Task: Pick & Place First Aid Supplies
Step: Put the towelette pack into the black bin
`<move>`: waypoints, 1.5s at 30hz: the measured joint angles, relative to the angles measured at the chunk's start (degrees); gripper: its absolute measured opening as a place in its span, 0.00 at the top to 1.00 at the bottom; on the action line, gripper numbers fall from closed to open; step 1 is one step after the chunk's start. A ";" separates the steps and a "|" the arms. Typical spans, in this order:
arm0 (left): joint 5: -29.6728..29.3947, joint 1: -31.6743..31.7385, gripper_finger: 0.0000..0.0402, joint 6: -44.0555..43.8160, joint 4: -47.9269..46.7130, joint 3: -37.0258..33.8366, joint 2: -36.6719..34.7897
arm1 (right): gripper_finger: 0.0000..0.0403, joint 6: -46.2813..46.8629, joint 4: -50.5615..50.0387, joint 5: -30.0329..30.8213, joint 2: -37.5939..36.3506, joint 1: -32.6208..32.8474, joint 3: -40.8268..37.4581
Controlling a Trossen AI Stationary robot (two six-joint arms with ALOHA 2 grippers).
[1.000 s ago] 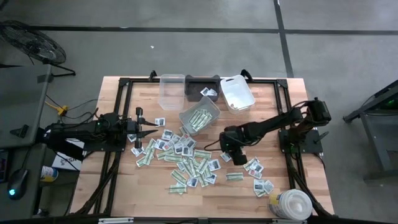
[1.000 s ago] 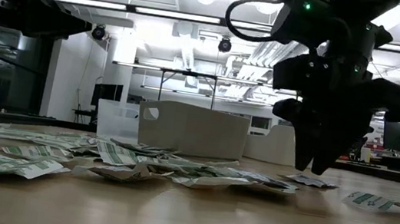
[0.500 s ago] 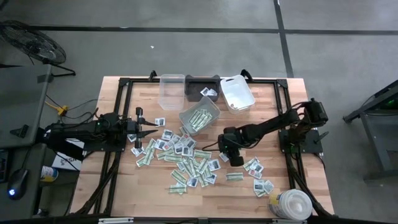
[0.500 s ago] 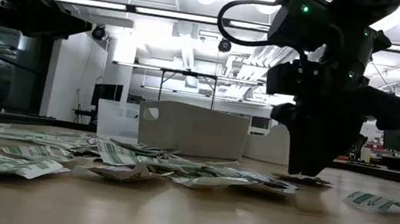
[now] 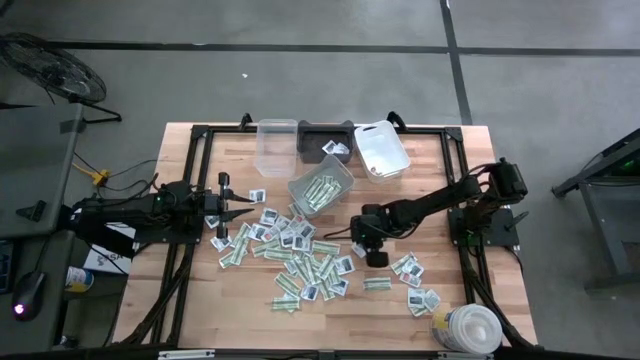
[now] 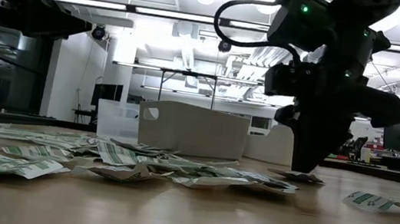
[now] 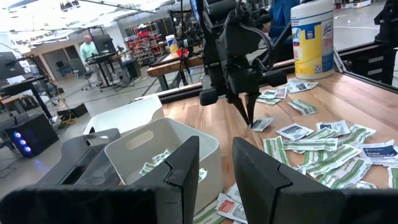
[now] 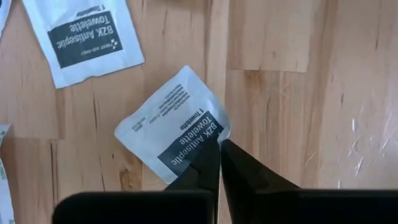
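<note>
The right end effector [image 8: 217,149] pinches the corner of a white antiseptic towelette packet [image 8: 171,127] lying on the desk [image 8: 298,93], while the left end effector [image 7: 214,168] hovers narrowly parted, holding nothing.

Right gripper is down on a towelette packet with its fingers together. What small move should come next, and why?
Probably a short straight lift. The right gripper is shut on the corner of a BZK antiseptic towelette packet that lies flat on the table. Raising it a little would show whether the thin corner grip holds before carrying it toward the bins. The left gripper waits at the pile's left edge.
</note>
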 joint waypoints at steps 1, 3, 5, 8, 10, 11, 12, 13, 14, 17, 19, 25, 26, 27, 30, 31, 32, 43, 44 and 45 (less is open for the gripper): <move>-0.02 0.00 0.76 0.00 -0.02 0.00 -0.02 | 0.99 0.73 0.11 0.00 0.02 0.00 -0.01; -0.02 0.01 0.76 -0.01 -0.01 -0.02 -0.01 | 0.99 2.48 0.25 -0.02 -0.25 0.00 0.03; -0.02 0.02 0.76 0.00 -0.02 0.00 -0.02 | 1.00 3.79 0.53 -0.04 -0.75 0.00 -0.01; -0.02 0.02 0.76 -0.02 0.00 -0.02 -0.02 | 1.00 6.33 -0.33 -0.01 -2.31 0.02 -0.14; -0.01 0.02 0.76 -0.01 -0.01 0.00 -0.01 | 1.00 8.10 -0.50 0.44 -4.06 0.04 -0.09; 0.00 0.00 0.76 0.00 0.00 0.00 -0.02 | 1.00 9.00 -0.92 0.55 -5.02 0.04 -0.06; -0.02 0.01 0.76 -0.01 -0.02 -0.01 0.00 | 1.00 9.72 -1.59 0.70 -5.89 0.02 -0.07; -0.02 0.01 0.76 -0.01 0.00 -0.01 -0.02 | 1.00 10.47 -2.22 1.09 -6.93 0.02 -0.09; -0.02 0.02 0.76 0.00 -0.01 0.00 -0.02 | 1.00 11.10 -2.80 1.43 -8.24 0.02 -0.12; -0.01 0.01 0.76 -0.02 -0.02 -0.01 -0.02 | 1.00 13.34 -5.38 3.38 -12.49 0.02 -0.05; -0.02 0.02 0.76 0.00 -0.02 0.00 -0.02 | 1.00 14.88 -8.34 4.40 -15.36 0.02 -0.05; -0.01 0.01 0.76 0.00 0.00 0.00 -0.01 | 1.00 19.67 -17.70 7.99 -23.64 1.64 -0.03; -0.01 0.01 0.76 -0.01 -0.02 0.00 -0.02 | 1.00 20.39 -19.19 8.61 -24.76 1.94 -0.03; -0.02 0.02 0.76 -0.02 -0.02 -0.01 -0.02 | 1.00 21.13 -20.41 9.14 -25.84 2.19 -0.03; -0.01 0.00 0.76 -0.01 0.00 -0.01 0.00 | 1.00 22.87 -23.04 10.42 -28.28 2.43 -0.03; -0.02 0.01 0.76 0.00 -0.02 -0.01 -0.02 | 1.00 23.35 -23.67 10.56 -28.85 2.40 -0.03; 0.00 0.00 0.76 0.00 -0.01 -0.01 0.00 | 1.00 23.72 -24.21 10.69 -29.33 2.40 -0.03; 0.00 0.00 0.76 0.00 -0.01 -0.01 -0.01 | 1.00 24.76 -26.06 10.71 -30.21 1.22 0.01; -0.02 0.02 0.76 -0.02 -0.02 -0.02 -0.02 | 1.00 24.25 -26.33 10.76 -30.25 0.73 0.01; 0.00 0.00 0.76 -0.02 -0.01 0.00 -0.01 | 1.00 23.76 -26.57 10.75 -30.43 0.24 0.01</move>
